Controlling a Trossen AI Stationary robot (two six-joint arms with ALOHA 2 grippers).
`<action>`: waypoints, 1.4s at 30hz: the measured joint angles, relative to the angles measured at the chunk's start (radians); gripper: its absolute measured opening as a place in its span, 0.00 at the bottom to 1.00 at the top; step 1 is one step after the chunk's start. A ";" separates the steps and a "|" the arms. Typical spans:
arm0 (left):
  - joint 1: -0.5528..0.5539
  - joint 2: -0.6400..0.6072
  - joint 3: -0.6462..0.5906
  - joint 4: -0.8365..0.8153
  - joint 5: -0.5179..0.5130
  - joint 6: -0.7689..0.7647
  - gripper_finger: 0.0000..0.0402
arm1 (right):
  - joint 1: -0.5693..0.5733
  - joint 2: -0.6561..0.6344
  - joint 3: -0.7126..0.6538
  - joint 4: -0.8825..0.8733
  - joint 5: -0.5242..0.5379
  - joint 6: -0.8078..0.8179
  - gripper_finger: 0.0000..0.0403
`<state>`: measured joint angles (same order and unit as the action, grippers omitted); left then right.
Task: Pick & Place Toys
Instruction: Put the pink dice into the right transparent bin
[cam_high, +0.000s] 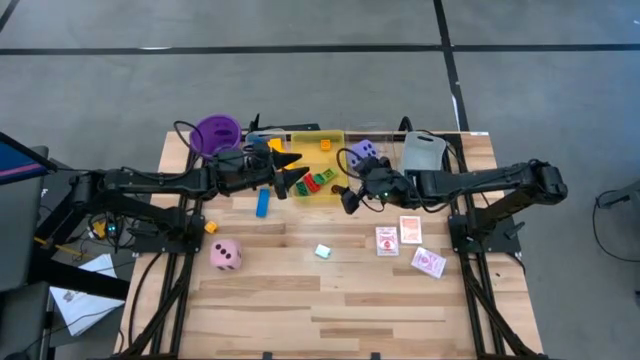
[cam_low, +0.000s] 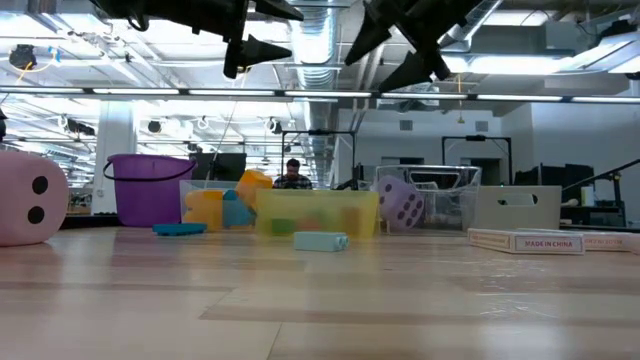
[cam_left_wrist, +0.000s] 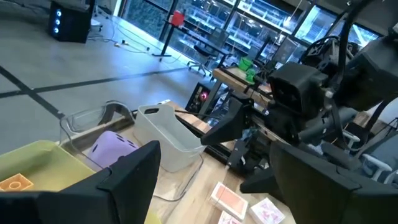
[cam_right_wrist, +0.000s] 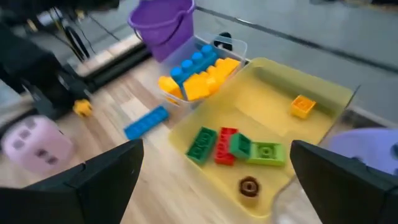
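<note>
High view: the loose toys sit on the wood below my two raised grippers. Blue block (cam_high: 262, 203) lies just under and in front of the left gripper (cam_high: 290, 172), nearest pick. I judge it light, rigid plastic, slick on the faces; I'd take it across the narrow width, not the long way, since the studs could let the pads skid.

Small orange block (cam_high: 211, 227) and pink die (cam_high: 226, 254) lie farther out on the left gripper's side, well apart from it. The die looks bulky and probably soft or hollow; I'd grab it flat face to flat face, with the fingers spread wide.

Pale teal block (cam_high: 323, 251) is between the two arms, tiny, easy to knock away.

Three red-patterned boxes of cards (cam_high: 410, 229) lie beside the right gripper (cam_high: 352, 190) toward the table front. Lying flat on the wood, hardest to lift I'd say; an edge pinch or a slide to the table edge might be needed.

Right wrist view: green and red blocks (cam_right_wrist: 235, 148) already in the yellow tray (cam_right_wrist: 271, 93) right below that gripper, purple die (cam_high: 363, 152) just behind.

Both grippers hang with fingers apart, holding nothing.
</note>
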<state>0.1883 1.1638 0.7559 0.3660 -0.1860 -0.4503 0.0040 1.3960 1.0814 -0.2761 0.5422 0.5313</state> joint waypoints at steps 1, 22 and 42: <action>0.000 0.000 0.000 0.000 0.000 0.000 0.74 | 0.004 0.000 0.000 0.008 0.000 0.029 0.99; 0.000 0.000 0.000 0.046 0.005 -0.187 0.74 | 0.157 0.000 0.000 0.053 -0.233 0.308 0.99; -0.276 0.005 0.000 -0.302 0.156 -0.286 0.74 | 0.288 0.000 0.000 0.090 -0.462 -0.147 0.99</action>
<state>-0.0879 1.1687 0.7563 0.0644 -0.0303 -0.7360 0.2917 1.3956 1.0813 -0.1860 0.0806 0.3839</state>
